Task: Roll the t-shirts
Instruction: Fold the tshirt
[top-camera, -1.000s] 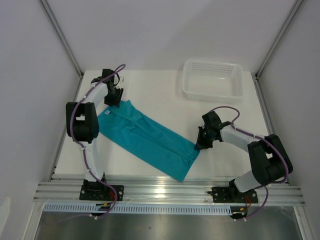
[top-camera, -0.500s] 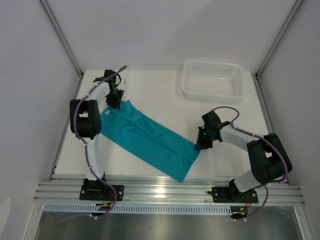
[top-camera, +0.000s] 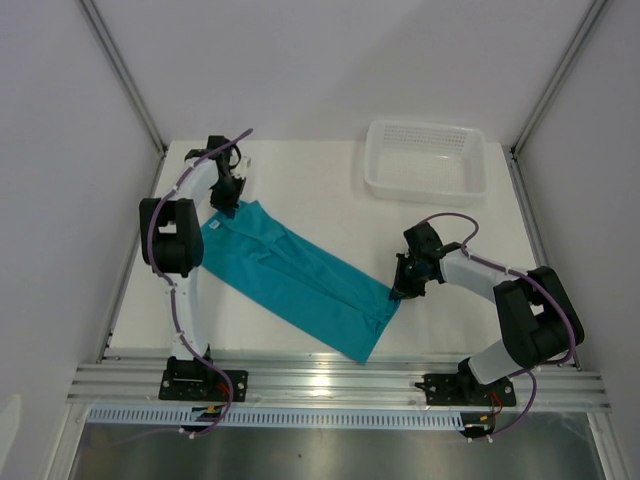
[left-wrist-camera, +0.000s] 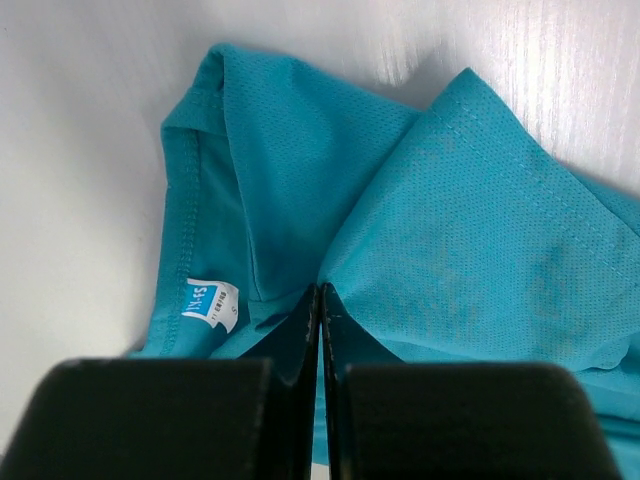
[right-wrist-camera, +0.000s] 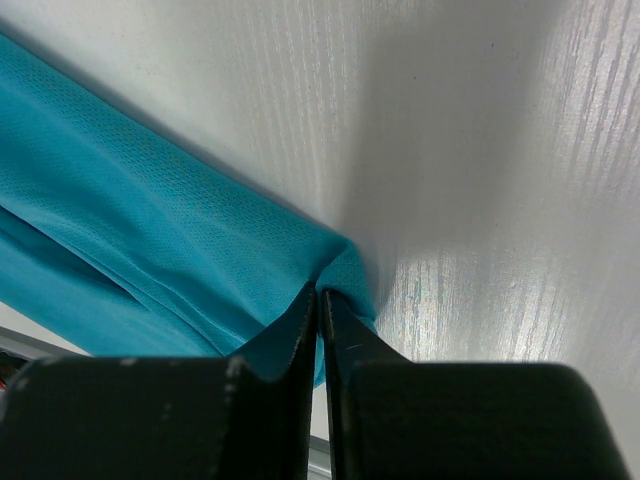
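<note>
The teal t-shirt (top-camera: 300, 277) lies folded into a long strip, running diagonally from far left to near right on the white table (top-camera: 320, 190). My left gripper (top-camera: 229, 204) is shut on the shirt's far-left end; in the left wrist view (left-wrist-camera: 319, 290) the fingers pinch fabric beside the white neck label (left-wrist-camera: 207, 303). My right gripper (top-camera: 397, 291) is shut on the shirt's right corner, and in the right wrist view (right-wrist-camera: 320, 290) the teal fabric (right-wrist-camera: 150, 230) bunches between its tips.
A white perforated basket (top-camera: 427, 160) stands at the back right of the table. Grey walls and metal posts close in the left, right and back. An aluminium rail (top-camera: 340, 385) runs along the near edge.
The left arm's elbow and wrist shifted slightly right and back. The shirt and the right arm have hardly moved.
</note>
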